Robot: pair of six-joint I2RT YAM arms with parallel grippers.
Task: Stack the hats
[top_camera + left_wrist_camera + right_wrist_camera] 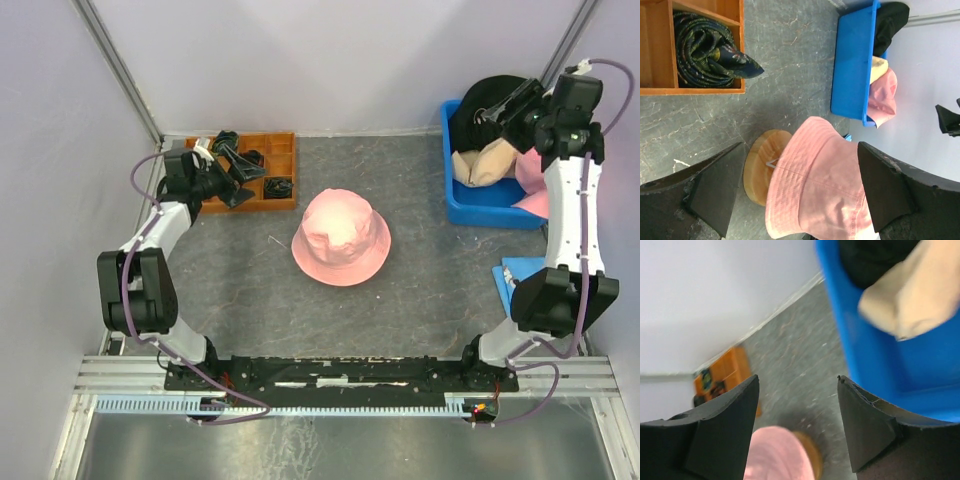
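Since the right gripper hangs wide and empty over the blue bin, the beige hat lies just beside it; the left gripper, also wide, sits to the left of the centre pink hat.

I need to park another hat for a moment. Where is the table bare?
Bare grey table lies behind the pink hat, between the orange tray and the blue bin, and in front of the hat toward the near edge. The bin is crowded with hats; the tray holds dark bundles.
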